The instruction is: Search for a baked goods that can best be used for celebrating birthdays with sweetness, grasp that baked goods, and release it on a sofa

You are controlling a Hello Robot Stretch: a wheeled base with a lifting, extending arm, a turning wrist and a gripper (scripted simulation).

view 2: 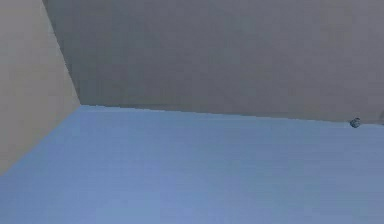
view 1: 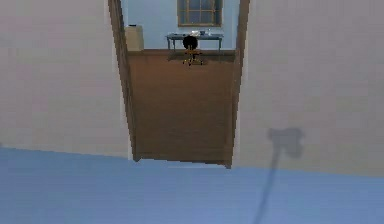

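Forward view: the robot faces a doorway (view 1: pixel 180 90) with a brown wooden frame (view 1: pixel 123 80), set between beige walls (view 1: pixel 55 80). Blue floor (view 1: pixel 120 190) runs up to the threshold, and brown floor (view 1: pixel 180 115) runs on beyond it. In the far room a small table (view 1: pixel 196 38) stands against the back wall under a window (view 1: pixel 199 12). A dark chair (view 1: pixel 190 50) is drawn up at the table's near edge, which is just where a seat would go. A tan box-like unit (view 1: pixel 134 38) sits off the table's left edge, by the door frame. Whatever is on the tabletop is too small to tell apart.

Arm side view: a grey wall (view 2: pixel 220 50) meets a beige wall (view 2: pixel 30 80) at the corner on the view's left. The blue floor fills the lower half. One small dark blob (view 2: pixel 354 122) lies at the floor's far edge, against the base of the grey wall near the view's right. Its shape is too small to name, and nothing about it suggests a cake.

Claw: cannot tell its state from these frames.

Baked goods: position cannot be told, so neither can its heading or long axis. If it is a round cake, a long axis may not matter for the grasp.

Judgement: this is the search step, early in the task, with the grasp and the sofa drop both not yet done. The doorway is the only way ahead, so driving through it and checking the far table looks like the sensible next move. The risk is clipping the door frame with the base.
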